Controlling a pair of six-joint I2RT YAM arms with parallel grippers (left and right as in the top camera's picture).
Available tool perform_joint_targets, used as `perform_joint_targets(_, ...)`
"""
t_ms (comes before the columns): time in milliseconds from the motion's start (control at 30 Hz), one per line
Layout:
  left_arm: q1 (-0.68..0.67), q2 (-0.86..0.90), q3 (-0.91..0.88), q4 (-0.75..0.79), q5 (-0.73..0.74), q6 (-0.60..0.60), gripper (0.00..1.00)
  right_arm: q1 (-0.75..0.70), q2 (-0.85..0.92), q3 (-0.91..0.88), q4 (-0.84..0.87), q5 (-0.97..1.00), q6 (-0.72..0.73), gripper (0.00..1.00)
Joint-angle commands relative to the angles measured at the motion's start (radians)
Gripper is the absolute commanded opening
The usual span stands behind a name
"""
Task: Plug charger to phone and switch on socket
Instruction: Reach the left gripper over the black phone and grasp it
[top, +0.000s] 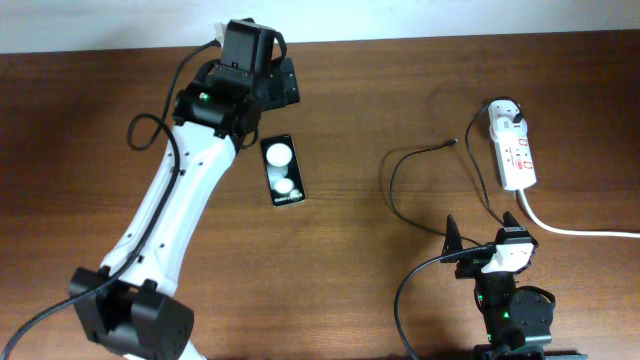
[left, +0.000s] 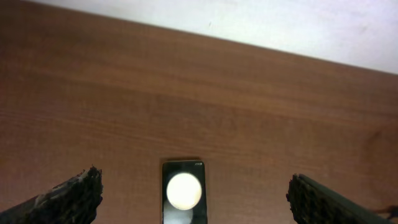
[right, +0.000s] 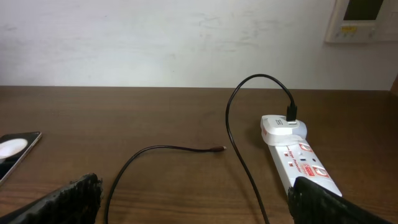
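Table (top: 380, 90): smooth brown wood with thin lines in it.
Phone (top: 282, 170): a small, flat, black rectangle with a shiny face and two round white blobs. It lies flat on the table.
Charger (top: 392, 185): a long, thin, black cable. It bends in a loose loop between the phone and the socket. Its tiny tip lies on the wood, well apart from the phone.
Socket (top: 515, 150): a long white plastic strip with red marks, far from the phone, past the charger loop. A chunky white adapter (top: 505, 118) sits in one end.
Left pincer (left: 194, 179): black bumpy fingers, spread wide, holding nothing, high above the phone's end.
Right pincer (top: 481, 228): fingers spread wide, holding nothing, well apart from the phone.
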Motion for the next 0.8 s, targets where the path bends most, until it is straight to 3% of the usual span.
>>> perform_joint_targets(0,-0.001,0.05,0.024,-0.006,0.009,-0.016,0.99,0.006,-0.007,-0.005,-0.005,-0.002,-0.003,0.99)
perform_joint_targets(133,-0.001,0.093,0.022,-0.009,0.096,-0.019,0.99,0.006,-0.007,-0.005,-0.004,-0.002,-0.003,0.99)
perform_joint_targets(300,-0.001,0.215,0.022,-0.028,0.108,-0.146,0.99,0.006,-0.007,-0.005,-0.005,-0.002,-0.003,0.99)
perform_joint_targets(567,0.0,0.298,0.022,-0.194,0.112,-0.148,0.99,0.006,-0.007,-0.005,-0.005,-0.002,-0.003,0.99)
perform_joint_targets(767,0.0,0.388,0.021,-0.211,0.188,-0.12,0.99,0.006,-0.007,-0.005,-0.005,-0.002,-0.003,0.99)
